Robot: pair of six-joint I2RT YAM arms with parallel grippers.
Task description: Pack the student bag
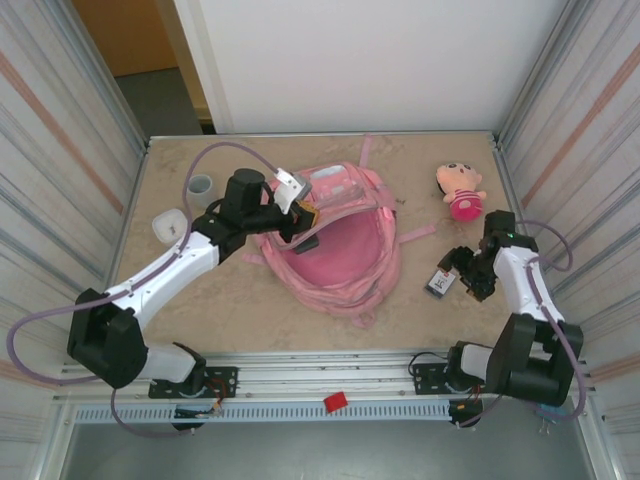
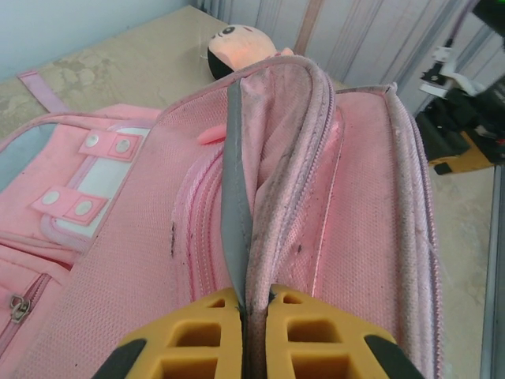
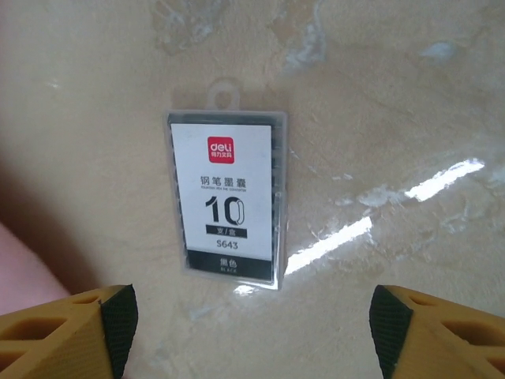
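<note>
Top external: pink fabric student bag point(image 1: 338, 265), mouth wide open.

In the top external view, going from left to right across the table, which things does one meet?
The grey cup → student bag → plush doll. The white object beside the cup and the small pack near the doll overlap them sideways, so they are left out.
</note>
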